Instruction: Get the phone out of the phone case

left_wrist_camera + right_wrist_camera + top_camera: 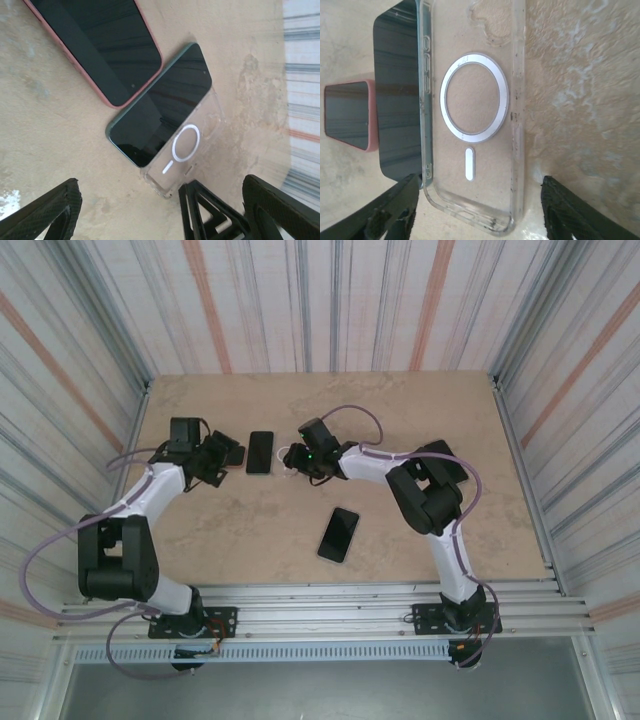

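Right gripper [480, 215] straddles clear case [472, 30] partly hiding phone [397, 100].

Four phones: pink-cased phone [95, 45], bare phone [160, 107], lone phone [339, 534], another by the right arm. One clear case [475, 95].

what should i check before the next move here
1. Phone out of the case: ok, the case is empty.
2. Phone fully clear of the case: cannot tell, their edges meet or overlap.
3. Right tool open: ok, the case end lies between its fingers.
4. Left tool open: ok, it holds nothing.
5. Pink phone out of the way: not ok, it lies right beside the phone.
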